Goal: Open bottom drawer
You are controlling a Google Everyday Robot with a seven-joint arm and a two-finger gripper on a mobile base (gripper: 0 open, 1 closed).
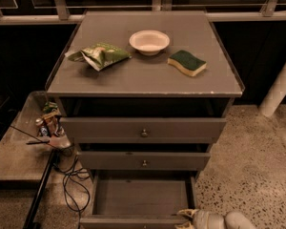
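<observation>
The grey cabinet (143, 75) has three drawers. The bottom drawer (140, 197) is pulled well out, and its plain grey inside shows; its front runs along the lower edge of the view. The middle drawer (144, 161) and top drawer (143, 128) above it are slightly out, each with a small round knob. My gripper (183, 218) is at the bottom right, at the right end of the bottom drawer's front, with the pale wrist behind it.
On the cabinet top lie a green chip bag (99, 55), a white bowl (149, 41) and a green-and-yellow sponge (186, 62). A low side table (16, 147) with small items and black cables (69, 180) stands at the left. A white post (279, 87) stands at the right.
</observation>
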